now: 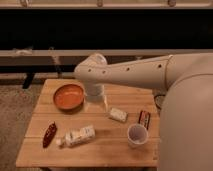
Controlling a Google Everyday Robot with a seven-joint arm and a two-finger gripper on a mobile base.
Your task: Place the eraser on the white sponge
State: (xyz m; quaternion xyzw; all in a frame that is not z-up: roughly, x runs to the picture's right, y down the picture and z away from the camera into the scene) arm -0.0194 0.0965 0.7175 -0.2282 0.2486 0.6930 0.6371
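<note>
The eraser [144, 119], a small dark reddish-brown block with a paler stripe, lies flat on the wooden table [100, 150] near its right edge. The white sponge [118, 114], a small off-white pad, lies just left of the eraser. My gripper [95, 106] points down over the table between the orange bowl and the sponge, left of both task objects. Its fingers stand apart and hold nothing. My big white arm reaches in from the right and hides the table's right rear corner.
An orange bowl [68, 96] sits at the rear left of the table. A white cup [136, 135] stands in front of the eraser. A white labelled bottle [77, 136] lies at the front, with a dark red pepper-shaped thing [49, 134] to its left.
</note>
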